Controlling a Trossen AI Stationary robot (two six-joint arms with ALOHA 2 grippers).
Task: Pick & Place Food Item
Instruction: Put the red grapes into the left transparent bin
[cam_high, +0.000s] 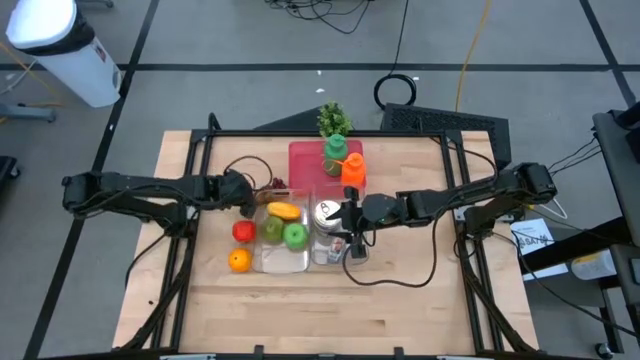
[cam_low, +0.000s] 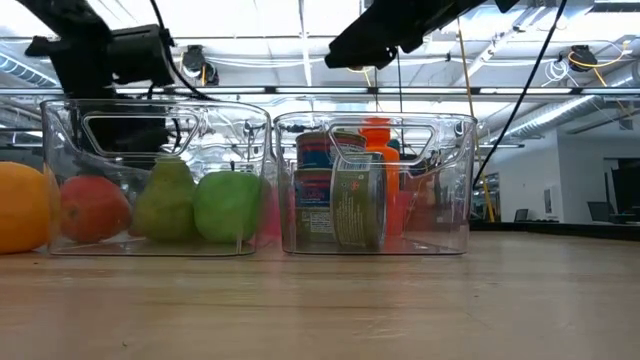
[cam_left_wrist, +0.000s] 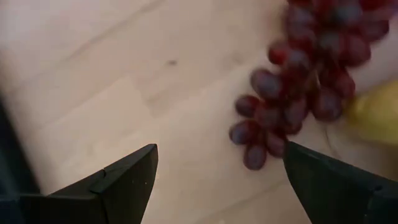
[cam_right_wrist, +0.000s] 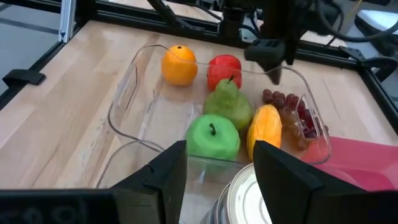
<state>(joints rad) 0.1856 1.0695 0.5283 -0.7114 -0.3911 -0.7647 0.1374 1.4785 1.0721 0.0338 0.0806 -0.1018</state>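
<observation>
Left wrist view is the one to watch: the left claw (cam_left_wrist: 217, 180) hangs wide open over the bare counter (cam_left_wrist: 112, 74), with the grapes (cam_left_wrist: 305, 81) off to one side of the gap, not between the fingers. I'm guessing the grapes are the food item to pick.

High view shows the grapes (cam_high: 277, 188) sitting just outside the far rim of the clear bin (cam_high: 262, 262), right by the left claw (cam_high: 243, 197). In the right wrist view they look tucked against the mango (cam_right_wrist: 263, 130) and the bin wall.

What could go wrong, in my opinion:
- If it drops straight down from here, it closes on wood or clips only the outermost grapes. The bunch looks lumpy and loose, so a partial pinch probably lets it swing or slip out.
- The bin rim is right there. One finger landing on it could shove the bin, and the pear (cam_right_wrist: 228, 106) and green apple (cam_right_wrist: 213, 138) inside would roll around.
- The red apple (cam_high: 243, 231) and orange (cam_high: 238, 261) sit on the counter beside the bin, so a nudged bin could bump them too.

Right claw (cam_right_wrist: 214, 174) is open as well, parked above the second bin (cam_high: 322, 258) over the can (cam_right_wrist: 249, 199), near the left arm. If both arms move toward the bins at once, they could crowd each other.
</observation>
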